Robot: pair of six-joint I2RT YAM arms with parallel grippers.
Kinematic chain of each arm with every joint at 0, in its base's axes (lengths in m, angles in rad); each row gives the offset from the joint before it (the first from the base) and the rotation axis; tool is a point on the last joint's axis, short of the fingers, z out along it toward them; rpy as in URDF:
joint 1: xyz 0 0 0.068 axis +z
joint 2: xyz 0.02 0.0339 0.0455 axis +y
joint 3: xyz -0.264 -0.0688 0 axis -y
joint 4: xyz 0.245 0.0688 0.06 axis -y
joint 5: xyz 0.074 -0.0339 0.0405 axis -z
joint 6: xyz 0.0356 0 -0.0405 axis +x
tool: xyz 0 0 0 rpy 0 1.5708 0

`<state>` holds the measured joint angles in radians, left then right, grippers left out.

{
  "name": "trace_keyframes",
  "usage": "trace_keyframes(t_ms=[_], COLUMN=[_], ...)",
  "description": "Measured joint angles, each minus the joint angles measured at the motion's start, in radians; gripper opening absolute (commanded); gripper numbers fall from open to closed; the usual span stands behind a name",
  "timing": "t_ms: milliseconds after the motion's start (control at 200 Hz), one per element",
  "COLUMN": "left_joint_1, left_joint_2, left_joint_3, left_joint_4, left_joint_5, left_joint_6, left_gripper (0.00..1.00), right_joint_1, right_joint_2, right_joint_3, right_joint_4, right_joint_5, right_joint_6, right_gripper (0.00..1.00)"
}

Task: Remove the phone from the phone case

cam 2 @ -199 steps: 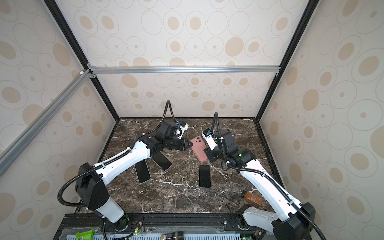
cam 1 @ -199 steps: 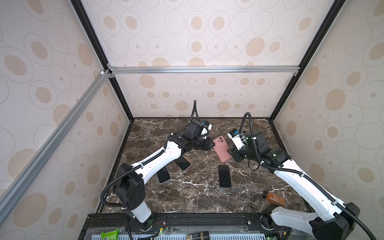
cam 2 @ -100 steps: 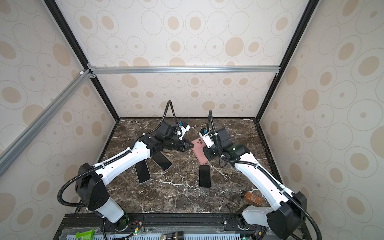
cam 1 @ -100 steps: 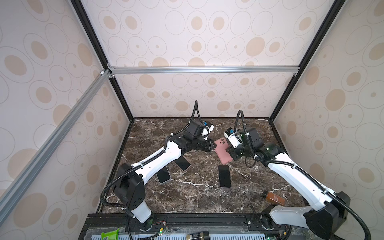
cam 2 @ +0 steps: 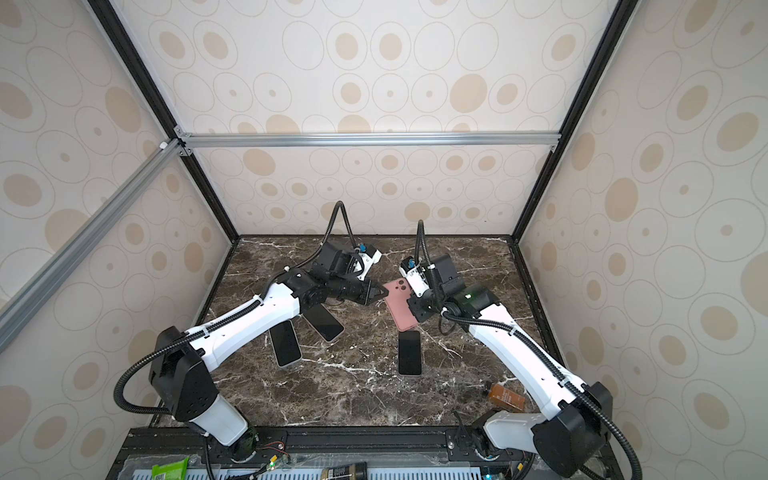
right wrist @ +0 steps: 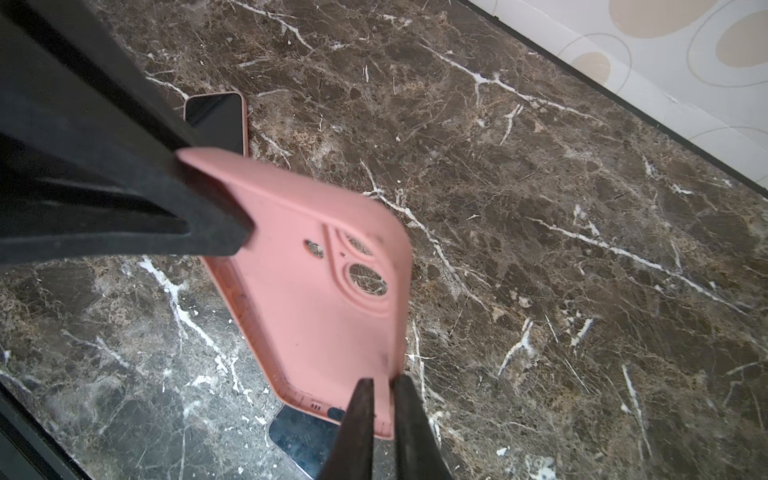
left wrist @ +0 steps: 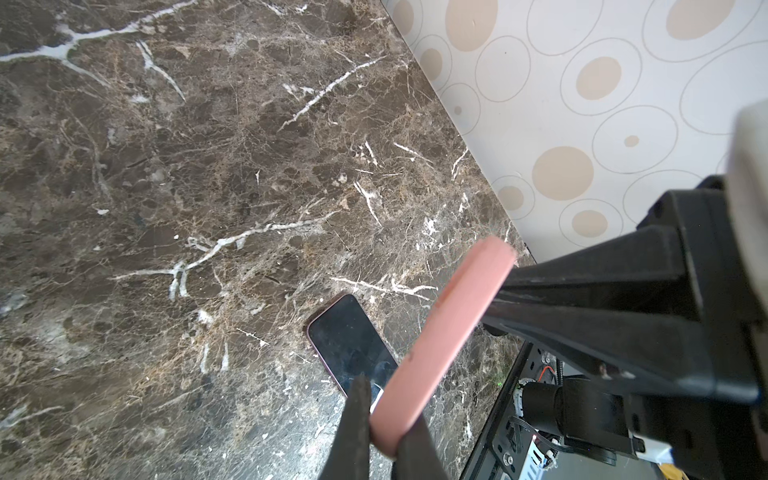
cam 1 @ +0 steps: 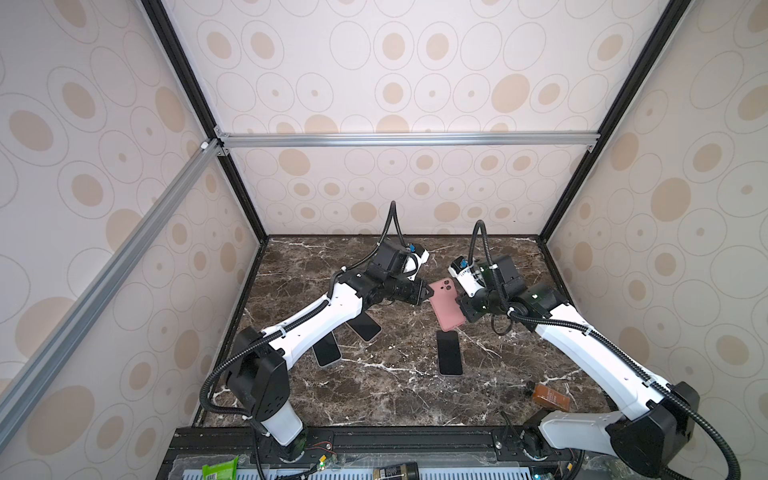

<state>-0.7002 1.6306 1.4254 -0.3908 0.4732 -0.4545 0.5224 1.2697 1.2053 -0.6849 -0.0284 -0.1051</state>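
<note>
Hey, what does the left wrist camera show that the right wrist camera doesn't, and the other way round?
Left wrist only: the pink silicone phone case edge-on, just its thin side. Right wrist only: the case's back, with marble visible through its camera cutouts. Both: the left hand and right hand pinching that case above the brown marble table.

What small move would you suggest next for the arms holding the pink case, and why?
Probably let the left gripper open its jaws: the pink case looks empty, table visible through its camera holes, a bare phone lies nearby, and the right gripper also pinches the case.
</note>
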Motion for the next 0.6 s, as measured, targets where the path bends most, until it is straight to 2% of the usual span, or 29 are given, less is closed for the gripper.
trace_keyframes(t_ms=[220, 600], left_joint_1=[-0.005, -0.005], left_joint_2=[0.000, -0.003], left_joint_3=[-0.005, -0.015], left_joint_4=[0.002, 0.008], left_joint_5=[0.013, 0.013], left_joint_6=[0.000, 0.002], left_gripper=[0.00, 0.00], right_joint_1=[-0.003, -0.015], right_joint_2=[-0.002, -0.004], right_joint_3=[-0.024, -0.039], right_joint_4=[0.032, 0.046], right_joint_5=[0.036, -0.016], right_joint_6=[0.019, 0.037], right_gripper=[0.21, 0.01])
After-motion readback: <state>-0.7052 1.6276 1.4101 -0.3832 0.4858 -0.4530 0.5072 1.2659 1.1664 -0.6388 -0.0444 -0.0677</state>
